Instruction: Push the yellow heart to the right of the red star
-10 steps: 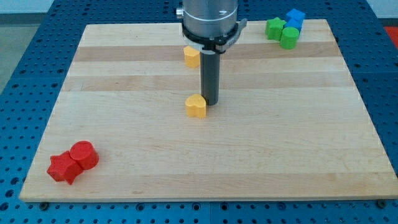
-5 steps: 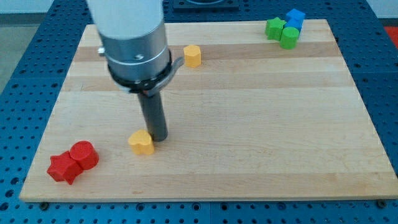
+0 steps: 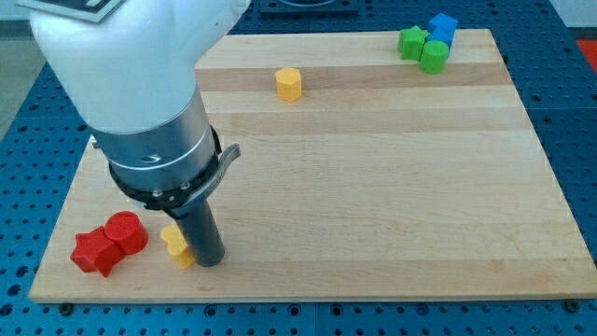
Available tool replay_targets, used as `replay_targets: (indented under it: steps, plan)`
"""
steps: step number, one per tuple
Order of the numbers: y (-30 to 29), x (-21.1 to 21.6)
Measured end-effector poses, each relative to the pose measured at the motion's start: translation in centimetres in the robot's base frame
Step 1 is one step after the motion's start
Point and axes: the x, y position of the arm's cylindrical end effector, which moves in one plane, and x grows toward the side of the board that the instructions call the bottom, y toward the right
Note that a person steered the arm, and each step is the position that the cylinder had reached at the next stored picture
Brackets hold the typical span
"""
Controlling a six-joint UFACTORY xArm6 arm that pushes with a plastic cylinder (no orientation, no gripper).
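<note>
The yellow heart (image 3: 174,245) lies near the view's bottom left of the wooden board (image 3: 373,187). It sits just right of the red cylinder (image 3: 124,232) and the red star (image 3: 94,252), a small gap apart from the cylinder. My tip (image 3: 207,260) stands against the heart's right side, touching it. The arm's large body hides the board above the heart.
A yellow hexagonal block (image 3: 289,83) sits near the view's top centre. Two green blocks (image 3: 422,47) and two blue blocks (image 3: 442,26) cluster at the top right corner. The board's bottom edge runs just below my tip.
My tip has pushed the yellow heart from the board's centre down and to the left, ending next to the red blocks. The other blocks have not moved.
</note>
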Motion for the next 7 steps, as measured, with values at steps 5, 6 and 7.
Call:
replay_targets:
  steps: [5,6,7]
  plan:
    - [-2.4,-1.0]
    - [-3.7,-1.0]
    - [-4.3,-1.0]
